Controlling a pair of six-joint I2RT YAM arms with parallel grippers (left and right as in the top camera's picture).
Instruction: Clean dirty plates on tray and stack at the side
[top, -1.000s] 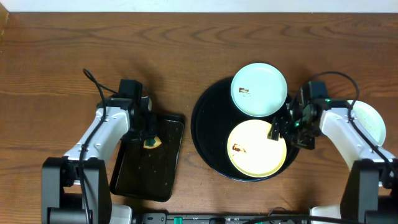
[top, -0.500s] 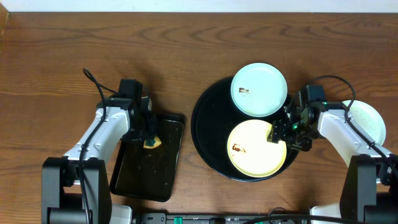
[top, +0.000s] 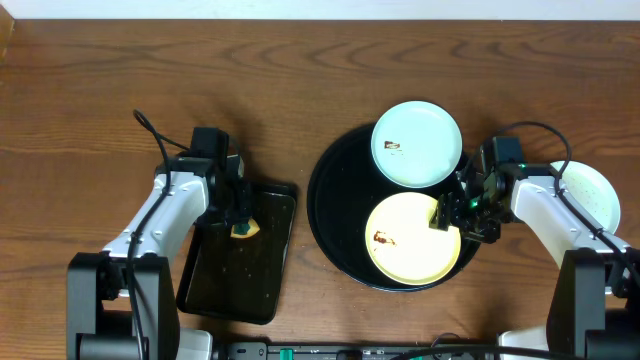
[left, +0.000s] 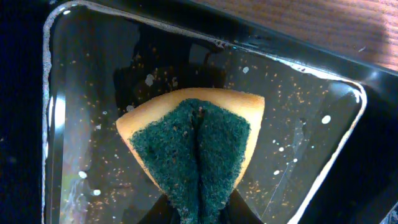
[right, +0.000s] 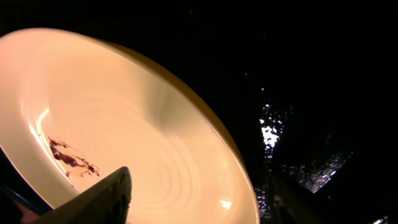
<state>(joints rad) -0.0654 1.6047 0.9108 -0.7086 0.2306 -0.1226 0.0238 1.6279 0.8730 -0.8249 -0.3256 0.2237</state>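
Yellow plate (top: 412, 250) is seen lying in the lower right part of the round black tray (top: 335, 210), with a brown smear left of its middle. A light-blue plate (top: 417, 143), also smeared, is set over the tray's upper rim. A third pale plate (top: 592, 195) lies on the wooden table (top: 100, 100) at the right edge, partly covered by the right arm.

The right arm is bent in from the right edge, and the right gripper (top: 445, 213) is lowered at the yellow plate's right rim. In the right wrist view the jaws are held apart and straddle that rim, one finger (right: 102, 196) over the plate's inside and the other over the black tray. The rim is not seen to be pinched.

The left arm is reached up from the lower left, and the left gripper (top: 240, 222) is held over the upper end of the rectangular black tray (top: 235, 285). It is clenched on a yellow sponge (left: 196, 149), whose green scouring face is folded along the middle.
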